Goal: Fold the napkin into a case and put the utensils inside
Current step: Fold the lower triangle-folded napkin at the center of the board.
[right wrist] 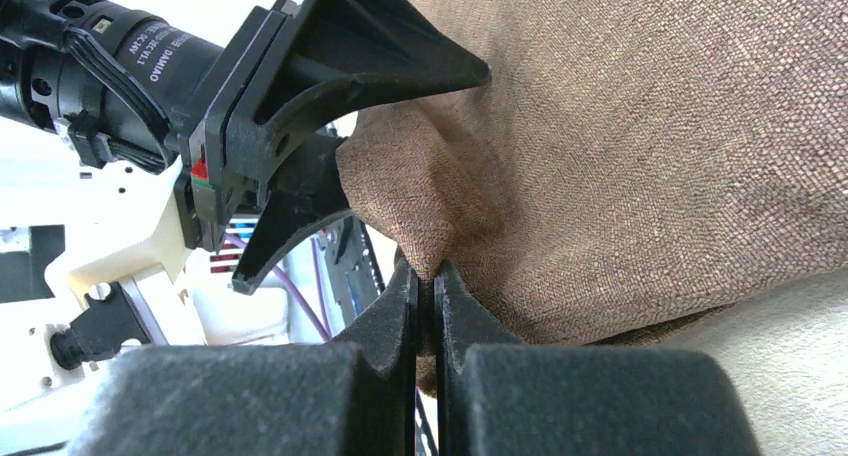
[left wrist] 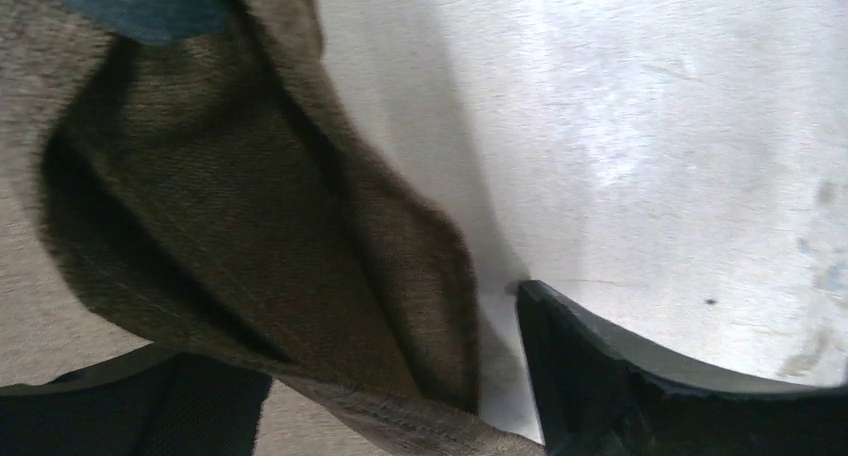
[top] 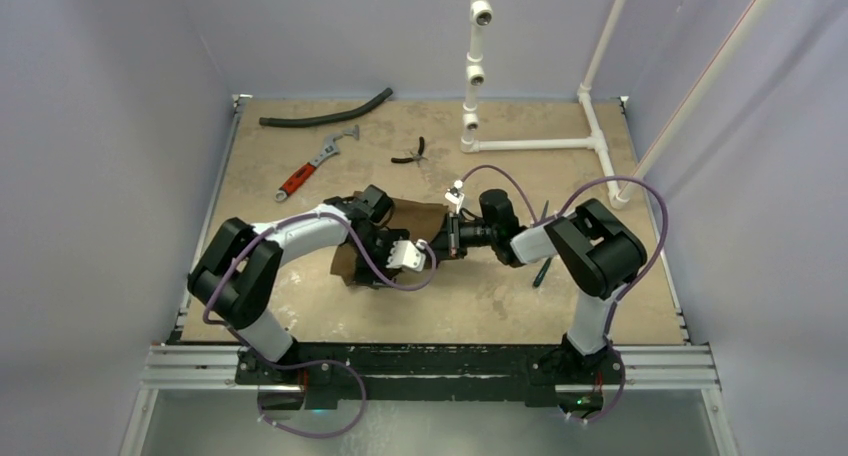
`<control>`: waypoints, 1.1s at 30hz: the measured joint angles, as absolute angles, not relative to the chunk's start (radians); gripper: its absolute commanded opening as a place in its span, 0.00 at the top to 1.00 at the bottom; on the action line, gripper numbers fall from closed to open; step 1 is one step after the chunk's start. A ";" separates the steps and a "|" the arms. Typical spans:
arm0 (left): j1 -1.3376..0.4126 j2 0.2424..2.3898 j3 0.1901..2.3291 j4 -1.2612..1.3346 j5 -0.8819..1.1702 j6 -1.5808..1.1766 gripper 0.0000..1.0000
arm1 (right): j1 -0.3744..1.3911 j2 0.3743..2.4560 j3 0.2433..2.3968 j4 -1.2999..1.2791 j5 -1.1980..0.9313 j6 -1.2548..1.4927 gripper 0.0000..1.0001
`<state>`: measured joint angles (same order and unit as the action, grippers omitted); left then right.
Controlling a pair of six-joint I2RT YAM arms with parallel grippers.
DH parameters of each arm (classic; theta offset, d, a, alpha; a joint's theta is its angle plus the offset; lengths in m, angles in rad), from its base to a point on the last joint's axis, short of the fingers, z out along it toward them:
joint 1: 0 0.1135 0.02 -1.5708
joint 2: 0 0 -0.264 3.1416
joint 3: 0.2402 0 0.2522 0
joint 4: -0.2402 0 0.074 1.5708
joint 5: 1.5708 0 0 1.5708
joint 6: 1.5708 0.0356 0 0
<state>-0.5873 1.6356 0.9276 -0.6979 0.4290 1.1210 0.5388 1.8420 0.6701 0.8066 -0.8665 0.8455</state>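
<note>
Only the right wrist view shows the right gripper (right wrist: 427,276) pinching the dark-brown woven cloth napkin (right wrist: 650,156); the left gripper (left wrist: 380,376) stands spread around it.

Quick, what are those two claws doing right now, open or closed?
Left gripper: open, with napkin cloth between its spread jaws.
Right gripper: shut, pinching a fold of the napkin.

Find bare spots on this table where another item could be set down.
Free: the near strip of table in front of the napkin, and the left margin beside the wrench. Crowded: the middle around the napkin.
</note>
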 measured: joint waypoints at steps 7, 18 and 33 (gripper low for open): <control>-0.593 1.655 0.934 -0.587 0.347 0.984 0.93 | 0.536 1.822 0.682 0.710 -0.853 0.759 0.63; -0.556 1.747 1.048 -0.707 0.424 0.985 1.00 | 0.531 1.494 0.700 0.489 -0.614 0.341 0.23; -0.431 1.978 1.245 -1.164 0.652 1.150 1.00 | 0.694 1.381 0.557 0.576 -0.594 -0.026 0.19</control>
